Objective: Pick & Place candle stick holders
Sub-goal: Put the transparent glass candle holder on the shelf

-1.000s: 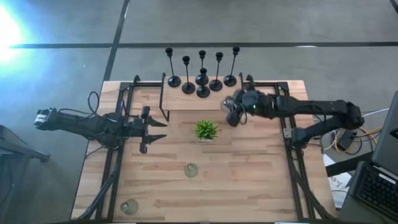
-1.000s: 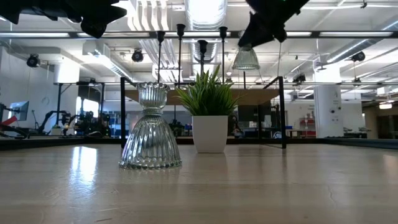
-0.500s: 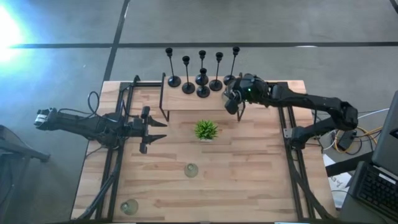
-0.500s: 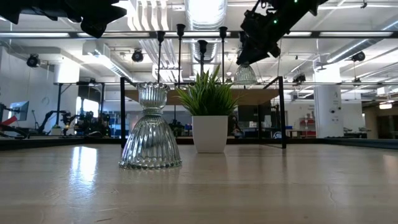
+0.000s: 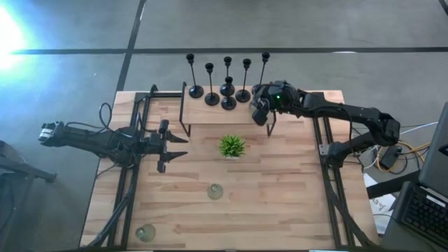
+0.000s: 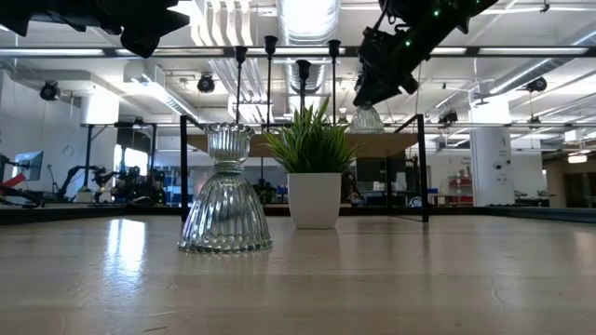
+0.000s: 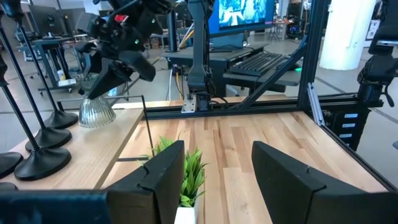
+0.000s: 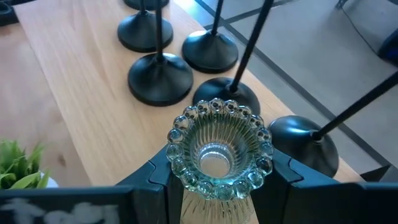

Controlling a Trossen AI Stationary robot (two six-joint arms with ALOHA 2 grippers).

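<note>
Several black candle stick holders (image 5: 227, 87) stand on their round bases on a raised wooden shelf (image 5: 210, 114) at the table's far middle. My right gripper (image 5: 258, 115) is shut on a ribbed glass candle stick holder (image 8: 219, 149) over the shelf's right end, beside the black ones (image 8: 160, 78). Two more glass holders stand on their flared bases on the table, one in the middle (image 5: 215, 191) and one at the near left (image 5: 145, 232). My left gripper (image 5: 175, 145) waits open and level at the table's left, holding nothing. My right gripper pinches the glass holder between its two fingers (image 8: 152, 180), one on each side, just under the beaded top cup (image 8: 186, 171). The fingers slant down from the table's right. The holder hangs below them, its flared base (image 7: 96, 112) lowest, close above the shelf.
A small spiky green plant in a white pot (image 5: 232, 145) stands at the table's middle, near the shelf's front edge. Black frame rails (image 5: 329, 182) run along both sides of the table. Bare wood lies on the near right.
My right gripper has carried the glass holder toward the table's far edge and a little down, from beside the plant to the shelf's right end next to the black holders. The holder has stayed hanging in the hold.
</note>
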